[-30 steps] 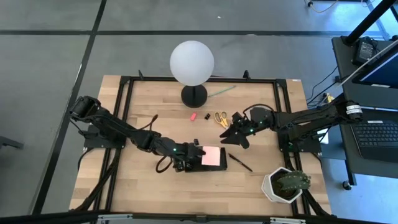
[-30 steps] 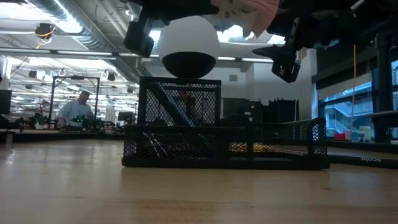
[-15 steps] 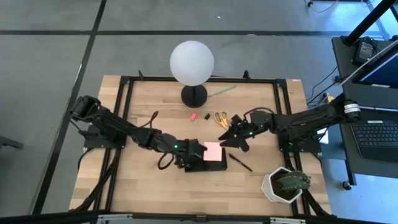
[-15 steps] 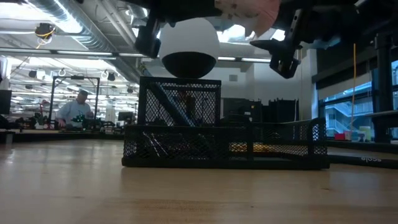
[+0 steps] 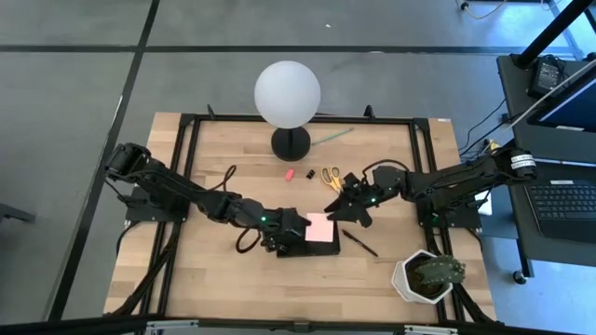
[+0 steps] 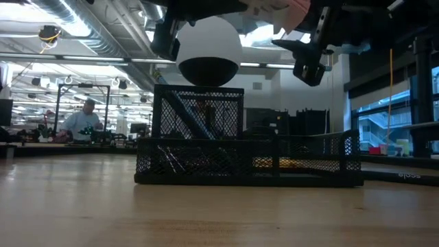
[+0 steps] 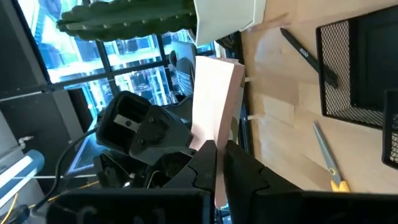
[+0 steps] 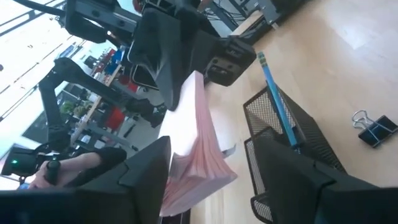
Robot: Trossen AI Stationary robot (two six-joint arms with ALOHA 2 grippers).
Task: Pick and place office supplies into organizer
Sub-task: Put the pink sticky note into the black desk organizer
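Robotics lab in open-plan industrial hall. Wooden test table (image 5: pixel 214 279) bolted inside black metal frame (image 5: pixel 186 140), standing on grey concrete floor (image 5: pixel 74 93) marked with dark tape lines. Laptop (image 5: pixel 566 200) on black cart beside rig, cables trailing. Low view: exposed ceiling ducts (image 6: pixel 103 31) and strip lights, rows of workbenches, person (image 6: pixel 84 121) seated at distant bench amid equipment. Tall windows (image 6: pixel 381 127) at far side facing neighbouring building.

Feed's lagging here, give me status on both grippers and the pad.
Left gripper shut on pink square sticky-note pad, above black mesh organizer. Right gripper open, beside the pad, not gripping. Nothing in the way.
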